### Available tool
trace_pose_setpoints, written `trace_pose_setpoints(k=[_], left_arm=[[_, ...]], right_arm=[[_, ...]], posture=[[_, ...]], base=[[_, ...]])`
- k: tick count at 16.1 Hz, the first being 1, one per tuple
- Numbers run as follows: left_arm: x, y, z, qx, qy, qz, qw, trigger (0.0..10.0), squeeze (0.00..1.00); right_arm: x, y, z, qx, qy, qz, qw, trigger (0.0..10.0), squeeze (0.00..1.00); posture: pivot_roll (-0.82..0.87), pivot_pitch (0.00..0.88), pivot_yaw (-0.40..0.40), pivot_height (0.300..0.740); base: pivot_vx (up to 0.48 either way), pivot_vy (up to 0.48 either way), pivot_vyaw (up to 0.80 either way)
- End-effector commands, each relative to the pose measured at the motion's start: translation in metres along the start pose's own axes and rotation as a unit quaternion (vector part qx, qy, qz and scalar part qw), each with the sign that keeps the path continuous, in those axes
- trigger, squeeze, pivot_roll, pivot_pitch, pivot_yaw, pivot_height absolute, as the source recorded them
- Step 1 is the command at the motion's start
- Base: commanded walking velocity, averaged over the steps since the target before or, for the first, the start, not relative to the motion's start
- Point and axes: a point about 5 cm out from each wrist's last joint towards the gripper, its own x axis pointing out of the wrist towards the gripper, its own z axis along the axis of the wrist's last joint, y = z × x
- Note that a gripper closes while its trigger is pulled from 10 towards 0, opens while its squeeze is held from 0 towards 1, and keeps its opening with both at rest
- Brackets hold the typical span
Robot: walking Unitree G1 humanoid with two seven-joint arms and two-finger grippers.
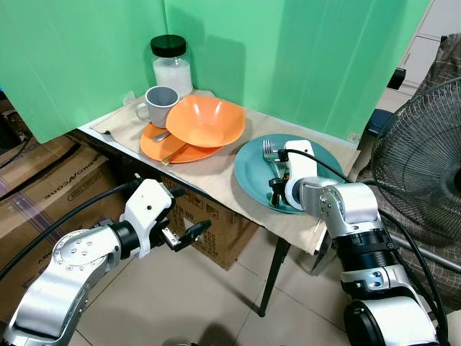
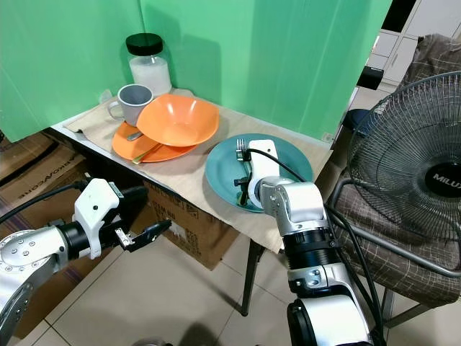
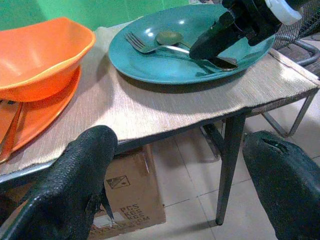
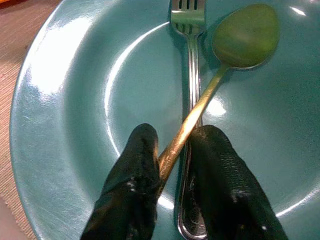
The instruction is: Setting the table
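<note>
Teal plate (image 1: 248, 169), centre of the head view, looks rigid, glossy and likely slippery. Fork (image 4: 192, 75) lies flat in it. Right gripper (image 4: 172, 165) is open around the thin, stiff, light gold spoon (image 4: 240, 37) mid-handle, not yet a sound hold. Left gripper (image 1: 189, 233), lower left, stands apart.

Setting resembled makeshift home or storeroom corner staged for recording: green backdrop panels (image 1: 310, 58) stood behind small metal-legged table (image 1: 216, 173); cardboard boxes (image 1: 50, 180) sat beneath and beside; standing fan (image 2: 410, 166) and tiled floor (image 1: 216, 295) were nearby.
</note>
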Motion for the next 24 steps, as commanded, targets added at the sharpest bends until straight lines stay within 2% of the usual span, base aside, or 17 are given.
trace_pose_setpoints(k=[1, 12, 16, 17, 21, 22, 23, 24], left_arm=[[0.000, 0.002, 0.002, 0.010, 0.002, -0.001, 1.000, 10.0, 0.00], [0.003, 0.004, 0.004, 0.013, -0.002, -0.001, 1.000, 10.0, 0.00], [0.002, 0.004, 0.004, 0.014, 0.000, 0.001, 1.000, 10.0, 0.00], [0.002, 0.004, 0.004, 0.014, -0.001, 0.000, 1.000, 10.0, 0.00], [0.002, 0.003, 0.004, 0.016, -0.002, -0.005, 1.000, 10.0, 0.00], [0.002, 0.004, 0.005, 0.017, -0.002, -0.004, 1.000, 10.0, 0.00], [0.001, 0.004, 0.005, 0.018, -0.002, -0.004, 1.000, 10.0, 0.00], [0.001, 0.004, 0.005, 0.018, -0.002, -0.005, 1.000, 10.0, 0.00]], right_arm=[[-0.002, -0.003, 0.008, -0.006, -0.011, -0.007, 1.000, 0.0, 0.00], [-0.004, -0.018, 0.016, 0.000, -0.046, -0.024, 0.999, 0.0, 0.00], [0.003, -0.023, 0.014, -0.031, -0.054, -0.043, 0.997, 0.0, 0.00], [0.005, -0.024, 0.012, -0.043, -0.053, -0.049, 0.996, 10.0, 0.00], [0.008, -0.033, 0.014, -0.032, -0.069, -0.053, 0.996, 10.0, 0.00], [0.008, -0.036, 0.015, -0.029, -0.074, -0.057, 0.995, 10.0, 0.24], [0.007, -0.038, 0.017, -0.028, -0.083, -0.058, 0.994, 10.0, 1.00], [0.007, -0.039, 0.018, -0.030, -0.085, -0.059, 0.994, 10.0, 1.00]], posture=[[0.11, 0.000, 0.000, 0.740], [0.11, 0.000, 0.004, 0.740], [0.11, 0.000, 0.005, 0.740], [0.11, 0.000, 0.004, 0.740], [0.11, 0.000, 0.005, 0.740], [0.11, 0.000, 0.004, 0.740], [0.11, 0.000, 0.008, 0.740], [0.11, 0.000, 0.009, 0.740]], base=[[0.000, 0.000, 0.00], [0.000, 0.000, 0.00], [0.000, 0.000, 0.00], [0.000, 0.000, 0.00], [0.000, 0.000, 0.00], [0.000, 0.000, 0.00], [0.000, 0.000, 0.00], [0.000, 0.000, 0.00]])
